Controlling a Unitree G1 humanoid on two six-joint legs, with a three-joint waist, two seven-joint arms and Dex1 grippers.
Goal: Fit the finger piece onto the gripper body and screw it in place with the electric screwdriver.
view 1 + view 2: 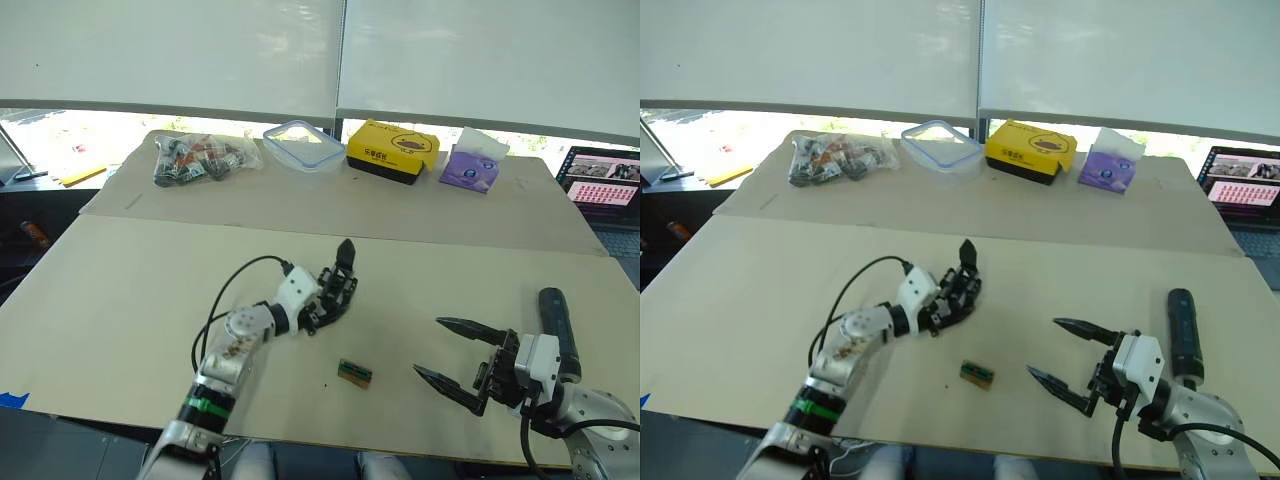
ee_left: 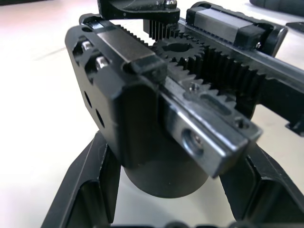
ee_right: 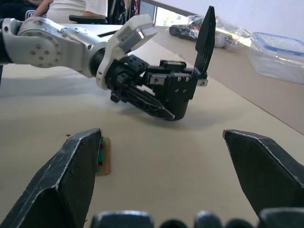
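1. Gripper body (image 1: 333,296): chunky black block, matte, with toothed racks, a small gear and bright metal rail ends showing in my left wrist view; it sits pinched in my left tool (image 1: 322,303), low over the middle of the worktop (image 1: 120,300).
2. Finger piece (image 1: 346,254): black tapered blade with a pointed tip, standing upright at the far end of the gripper body and touching it. I cannot tell how firmly it is seated.
3. Left tool: black fingers closed around the block; white housing behind, with a black cable looping off the wrist.
4. Right tool (image 1: 452,361): two black pointed fingers spread wide, nothing between them, hovering near the worktop's front right.
5. Electric screwdriver (image 1: 559,329): thick black cylinder with a rounded end, lying on the worktop just behind my right wrist; its near end is hidden by the arm and the bit cannot be made out.
6. Small block (image 1: 354,372): tiny green-and-brown rectangle, flat on the worktop between the two tools.
7. Worktop: pale beige board, smooth, with a seam across it.
8. Far edge: clear bag of mixed parts (image 1: 200,157), clear plastic container (image 1: 303,146), yellow box (image 1: 392,151), purple tissue pack (image 1: 471,168).
9. Room: white roller blinds above bright windows; laptop (image 1: 603,185) at right, cut off by the edge.
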